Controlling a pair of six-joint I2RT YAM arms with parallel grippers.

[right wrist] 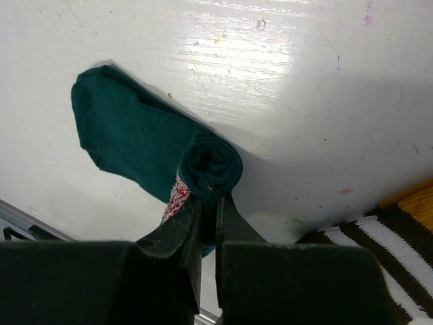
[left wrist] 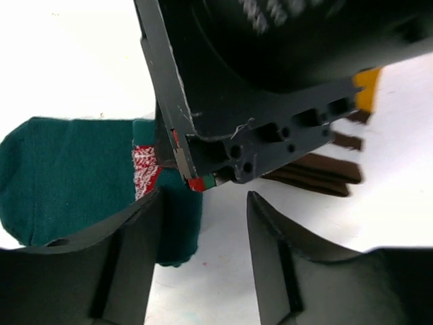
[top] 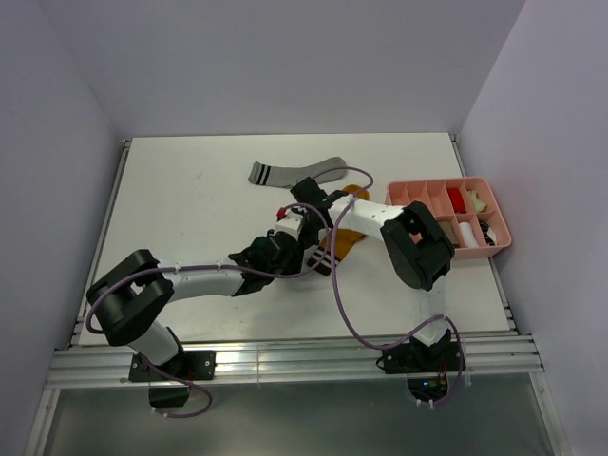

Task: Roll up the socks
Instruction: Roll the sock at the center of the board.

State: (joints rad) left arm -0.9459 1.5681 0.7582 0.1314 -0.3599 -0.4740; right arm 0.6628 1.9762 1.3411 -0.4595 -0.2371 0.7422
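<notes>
right gripper [right wrist: 210, 203]: fingers nearly together, pinched on the rolled-up part of the teal sock [right wrist: 128, 139], rest of it flat on the table. left gripper [left wrist: 203, 217]: fingers apart over that sock's edge, holding nothing. All sit left of the pink tray [top: 407, 197]: mustard sock [top: 344, 242] nearest it, grey sock [top: 285, 174] farther, lying flat.

Bright overhead light is leaving faint shadows on the white tabletop [top: 190, 209] in the top view. In the right wrist view glare is blooming at upper centre, a shadow spreading right of the dark teal fabric sock [right wrist: 128, 135]. The left wrist view is washing out white, the black left gripper [left wrist: 204, 196] blurring at the bottom.
</notes>
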